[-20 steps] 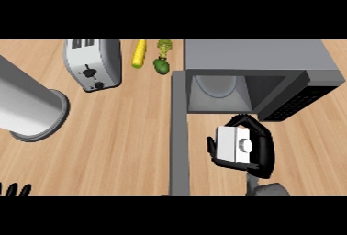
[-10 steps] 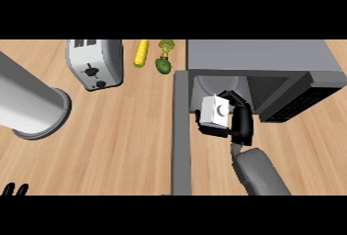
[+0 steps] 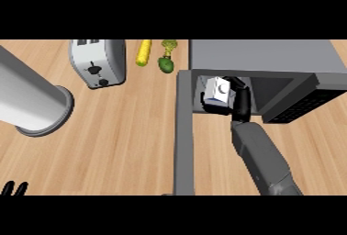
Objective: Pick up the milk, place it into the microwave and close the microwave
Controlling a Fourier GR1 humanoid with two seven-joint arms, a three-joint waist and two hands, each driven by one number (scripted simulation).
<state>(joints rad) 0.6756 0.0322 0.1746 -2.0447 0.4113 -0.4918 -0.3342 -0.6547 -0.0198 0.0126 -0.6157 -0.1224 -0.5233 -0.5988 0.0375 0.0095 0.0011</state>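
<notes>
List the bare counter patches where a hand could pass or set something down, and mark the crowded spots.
Free: the wood between the toaster, the grey cylinder and the open microwave door; also the wood right of the right forearm, below the microwave. Crowded: the microwave opening, filled by the right hand holding the milk, and the back strip with the yellow and green produce.

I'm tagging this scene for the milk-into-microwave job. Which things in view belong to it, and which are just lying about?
Part of the job:
- milk, held by the right hand at the microwave's opening
- microwave
- microwave door, open

Just lying about:
- toaster
- yellow vegetable
- green vegetable
- grey cylinder
- left hand, resting at the lower left edge
</notes>
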